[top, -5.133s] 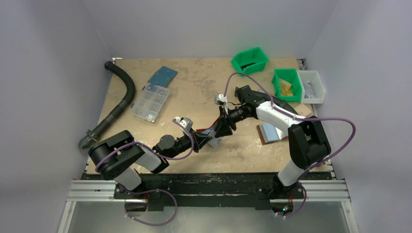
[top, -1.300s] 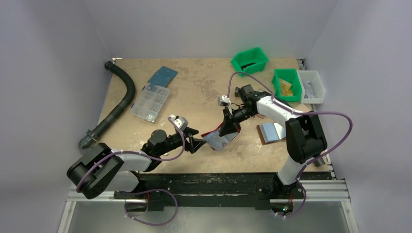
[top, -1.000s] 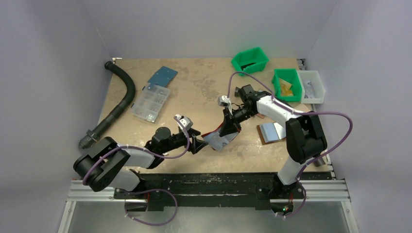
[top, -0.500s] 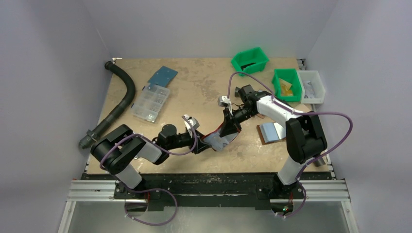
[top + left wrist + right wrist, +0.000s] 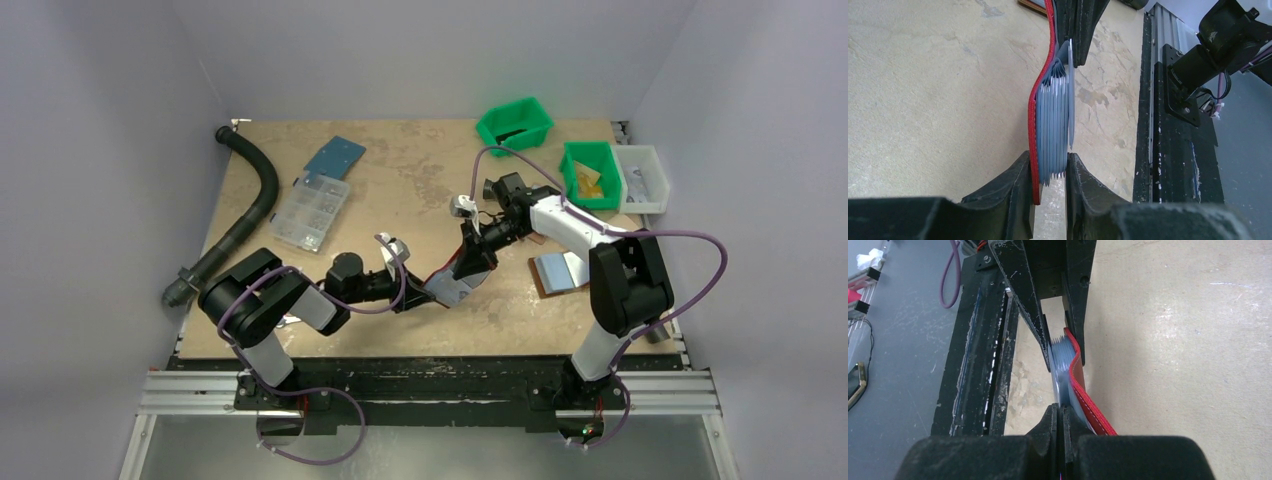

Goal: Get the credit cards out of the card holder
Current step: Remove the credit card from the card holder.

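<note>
The card holder (image 5: 448,286) hangs on edge just above the table between both grippers. In the left wrist view its red cover (image 5: 1040,95) and a stack of pale blue-grey pockets (image 5: 1053,120) sit between my left gripper (image 5: 1048,170), which is shut on them. One thin pale blue-grey leaf (image 5: 1071,100) stands apart from the stack; I cannot tell whether it is a credit card or a pocket. My right gripper (image 5: 1060,415) is shut on that leaf (image 5: 1062,375), with the red cover (image 5: 1085,400) outside its fingers. No tan-orange card shows.
A brown folder with a pale blue inside (image 5: 560,270) lies right of the grippers. Two green bins (image 5: 515,123) (image 5: 590,172) and a white bin (image 5: 641,178) stand at the back right. A clear organiser box (image 5: 310,212), a blue plate (image 5: 334,156) and a black hose (image 5: 250,195) lie at the left.
My left gripper, open and drawn back to the left a second ago, has moved right and closed on the card holder. My right gripper has kept its hold almost still.
</note>
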Robot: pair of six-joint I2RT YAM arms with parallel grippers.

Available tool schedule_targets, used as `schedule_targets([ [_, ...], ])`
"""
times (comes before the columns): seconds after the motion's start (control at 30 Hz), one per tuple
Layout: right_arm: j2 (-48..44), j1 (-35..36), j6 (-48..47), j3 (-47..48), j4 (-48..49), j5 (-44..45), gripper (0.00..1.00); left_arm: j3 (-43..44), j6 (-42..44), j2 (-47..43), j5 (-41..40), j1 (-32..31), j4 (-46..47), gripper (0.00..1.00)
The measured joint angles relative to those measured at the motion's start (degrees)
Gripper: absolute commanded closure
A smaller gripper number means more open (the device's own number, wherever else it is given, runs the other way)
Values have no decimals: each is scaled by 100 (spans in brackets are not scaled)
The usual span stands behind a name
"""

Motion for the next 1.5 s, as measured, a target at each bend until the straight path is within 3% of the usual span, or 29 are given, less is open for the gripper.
schedule_targets([
  [1.5,-216,-525,-197,42,-87,199,100,374,212,7,284,275,-1102,100],
])
